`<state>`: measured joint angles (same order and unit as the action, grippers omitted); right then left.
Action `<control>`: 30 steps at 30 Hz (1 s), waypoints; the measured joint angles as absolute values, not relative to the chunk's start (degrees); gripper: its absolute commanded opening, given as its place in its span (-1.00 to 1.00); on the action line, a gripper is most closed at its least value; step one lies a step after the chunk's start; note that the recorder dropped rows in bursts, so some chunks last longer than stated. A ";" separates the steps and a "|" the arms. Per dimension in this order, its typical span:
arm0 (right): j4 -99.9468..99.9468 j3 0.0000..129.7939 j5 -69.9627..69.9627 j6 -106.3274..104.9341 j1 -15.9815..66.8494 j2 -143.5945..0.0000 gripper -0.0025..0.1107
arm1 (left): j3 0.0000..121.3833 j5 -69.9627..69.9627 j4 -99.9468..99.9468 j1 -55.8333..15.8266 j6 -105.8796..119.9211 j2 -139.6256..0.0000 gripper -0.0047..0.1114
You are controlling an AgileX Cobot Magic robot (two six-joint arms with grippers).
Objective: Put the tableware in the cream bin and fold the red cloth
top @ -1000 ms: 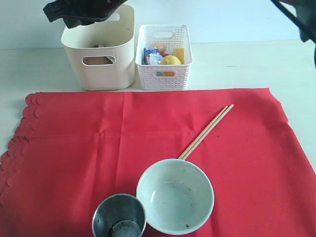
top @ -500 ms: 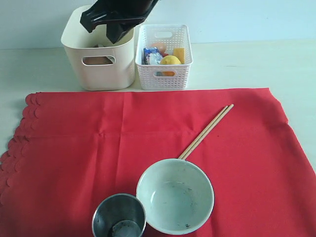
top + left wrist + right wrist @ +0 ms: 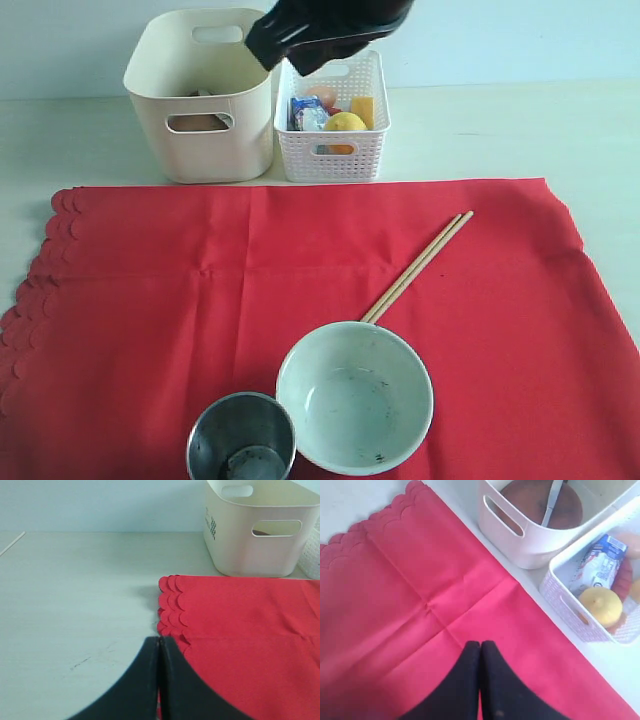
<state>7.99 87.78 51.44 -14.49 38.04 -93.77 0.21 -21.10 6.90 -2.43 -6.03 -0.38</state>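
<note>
The red cloth [image 3: 300, 290] lies flat on the table, scalloped edge to the left. On it rest the wooden chopsticks [image 3: 420, 265], the pale green bowl [image 3: 355, 395] and the steel cup [image 3: 240, 440]. The cream bin [image 3: 200, 140] stands behind the cloth; the right wrist view shows a brown plate [image 3: 540, 502] and a steel knife [image 3: 551, 505] inside it. My right arm [image 3: 330, 28] hovers above the bins, and the right gripper [image 3: 480, 643] is shut and empty. My left gripper [image 3: 159, 640] is shut and empty beside the cloth's scalloped edge [image 3: 172, 605].
A white perforated basket [image 3: 335, 150] stands right of the cream bin, holding a lemon [image 3: 345, 123], a milk carton [image 3: 308, 112] and cheese [image 3: 363, 108]. Bare pale table [image 3: 75, 590] extends left of the cloth and behind it on the right.
The right arm has swung rightward from above the cream bin to above the white basket. Bowl, cup and chopsticks have not moved.
</note>
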 measured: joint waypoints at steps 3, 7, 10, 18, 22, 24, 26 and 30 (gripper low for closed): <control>6.29 81.93 49.74 -14.49 38.04 -87.88 -0.96 | 0.21 -21.10 6.90 -2.43 -6.03 -0.38 -0.92; 2.83 75.50 49.24 -12.37 38.04 -79.97 -0.96 | 0.21 -21.10 6.90 -2.43 -6.03 -0.38 -0.92; 0.00 71.23 49.03 -9.82 38.04 -74.89 -0.96 | 0.21 -21.10 6.90 -2.43 -6.03 -0.38 -0.92; -1.49 60.21 48.91 -5.29 38.04 -61.80 -0.96 | 0.21 -21.10 6.90 -2.43 -6.03 -0.38 -0.92; -2.40 51.59 48.78 -3.59 38.04 -49.83 -0.96 | 0.21 -21.10 6.90 -2.43 -6.03 -0.38 -0.92; -2.97 47.49 48.52 -3.06 38.04 -43.05 -0.96 | 1.96 -21.22 6.90 -2.43 -6.03 -2.02 -0.92; -3.40 43.71 48.36 -2.83 38.04 -35.47 -0.96 | 4.83 -21.22 6.90 -2.43 -6.03 -5.50 -0.92; -3.61 36.76 46.45 -2.03 38.04 -22.84 -0.96 | 10.70 -21.22 6.90 -2.43 -6.03 -13.24 -0.92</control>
